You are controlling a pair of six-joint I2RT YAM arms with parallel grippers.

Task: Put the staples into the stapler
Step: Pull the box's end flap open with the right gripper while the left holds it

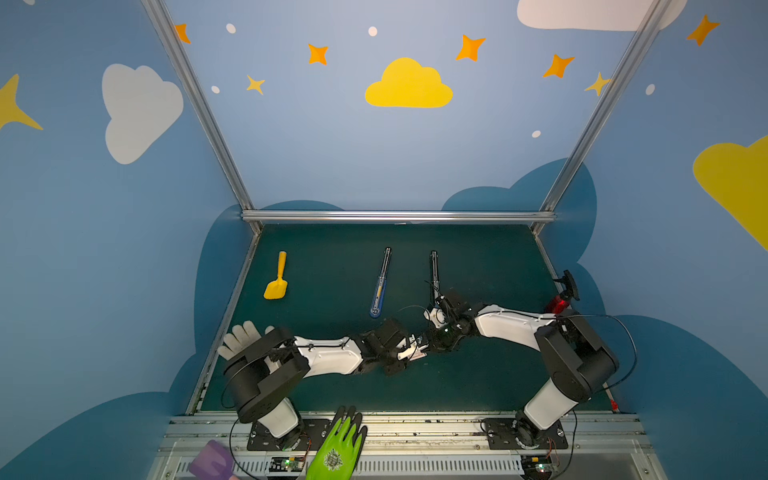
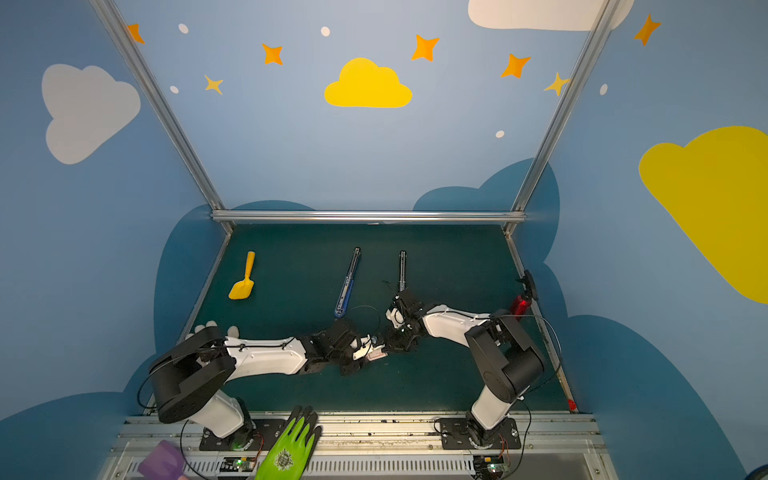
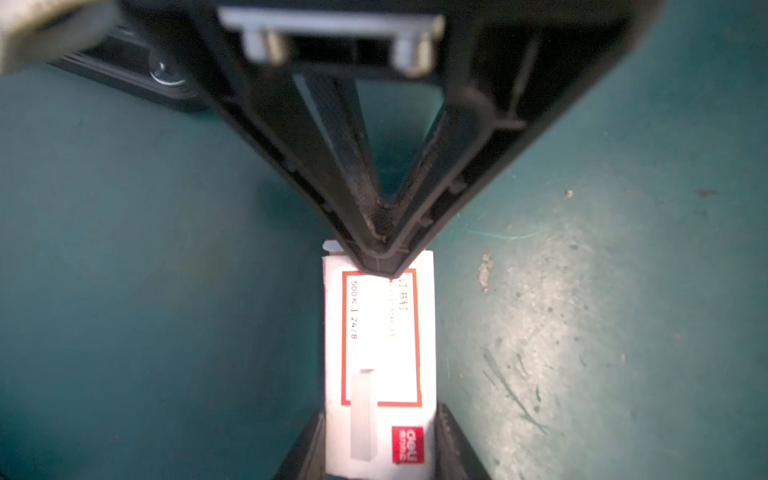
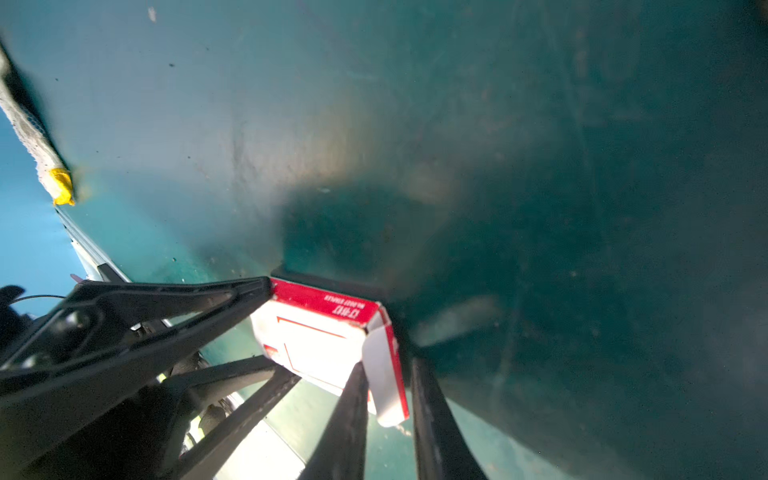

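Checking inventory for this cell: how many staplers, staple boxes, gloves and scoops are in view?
Staplers: 2 (blue stapler, black stapler)
Staple box: 1
Gloves: 2 (white glove, green glove)
Yellow scoop: 1
Total: 6

White, red-labelled staple box (image 3: 379, 353), end flap open, level over mat (image 3: 124, 291).

We see the staples box (image 3: 380, 332) as smooth white cardboard with red print and a slight sheen. The table mat (image 3: 582, 324) looks matt dark green, scuffed pale and scratched at the frame's right. The fingers (image 3: 455, 440) of the left gripper (image 3: 380, 453) look like matt black plastic. In both top views the rail (image 1: 399, 216) is brushed metal, the scoop (image 1: 276, 286) smooth yellow plastic, and the green glove (image 1: 338, 444) knitted cloth.
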